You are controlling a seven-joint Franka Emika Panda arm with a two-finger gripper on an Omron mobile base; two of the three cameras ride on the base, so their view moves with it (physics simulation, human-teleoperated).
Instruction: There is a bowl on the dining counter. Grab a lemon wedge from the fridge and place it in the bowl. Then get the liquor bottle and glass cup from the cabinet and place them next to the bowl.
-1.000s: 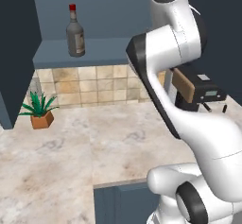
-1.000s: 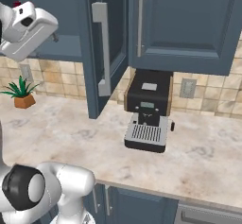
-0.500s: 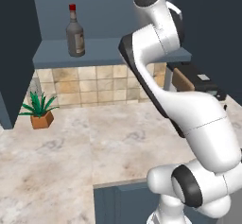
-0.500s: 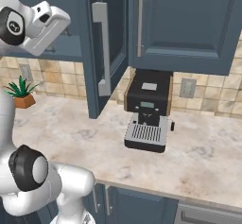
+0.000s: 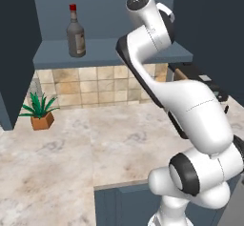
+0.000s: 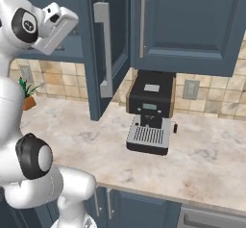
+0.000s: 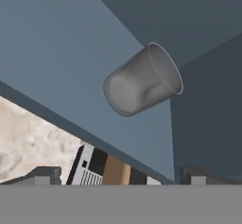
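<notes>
glass cup [image 7: 143,79] on cabinet [image 5: 114,53] shelf — light, slick, breakable | grip mid-wall | hand [image 7: 118,175] wide open, empty

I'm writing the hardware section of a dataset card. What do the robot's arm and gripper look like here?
The arm is built of glossy white rounded shells, with dark grey to black rings at the joints and a dark disc capping the top joint. No loose cables can be seen. The hand is a boxy white block. The gripper has two small, dark grey, blocky finger tips.
</notes>
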